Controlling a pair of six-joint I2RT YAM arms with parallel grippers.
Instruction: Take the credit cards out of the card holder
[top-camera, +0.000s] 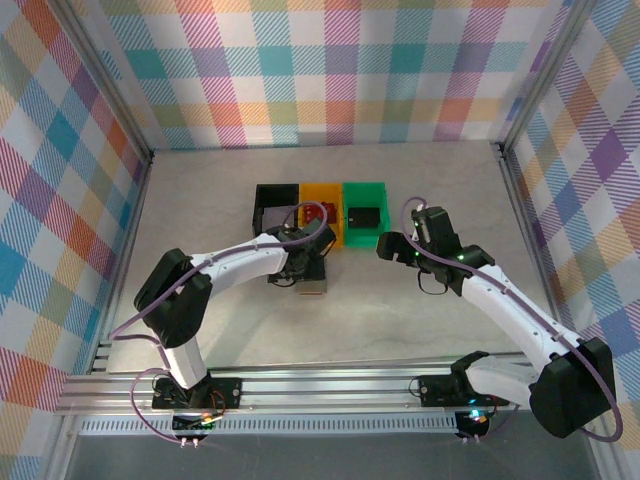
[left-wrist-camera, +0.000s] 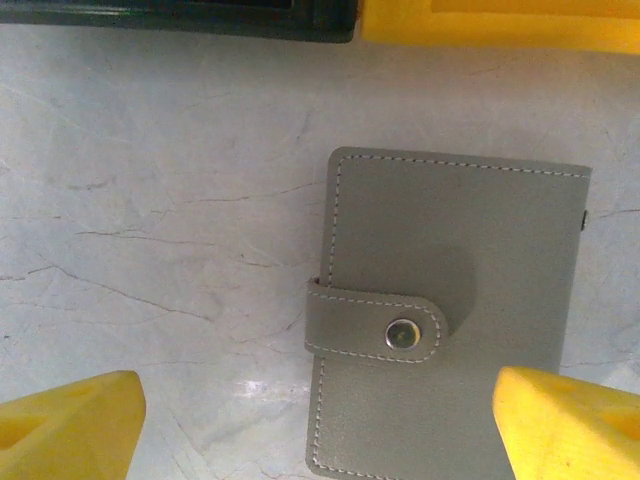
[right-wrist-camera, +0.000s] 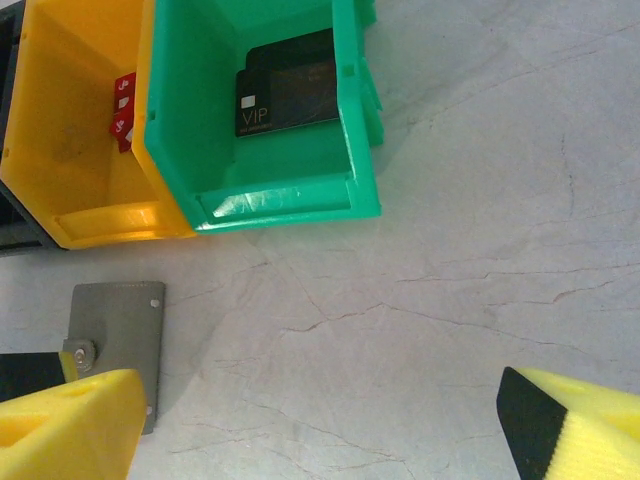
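Pale marbled table bearing a row of three open plastic bins: black bin, yellow bin, green bin. The left gripper, fingers spread wide, hangs over the flat grey stitched card holder, which lies snapped shut just before the black and yellow bins. The right gripper, also agape, hangs over bare table near the green bin. A red plastic card lies in the yellow bin and a dark card marked VIP in the green.

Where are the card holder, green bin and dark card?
card holder (left-wrist-camera: 450, 250): left wrist view, grey front panel.
green bin (right-wrist-camera: 290, 200): right wrist view, near wall.
dark card (right-wrist-camera: 290, 100): right wrist view, its face.
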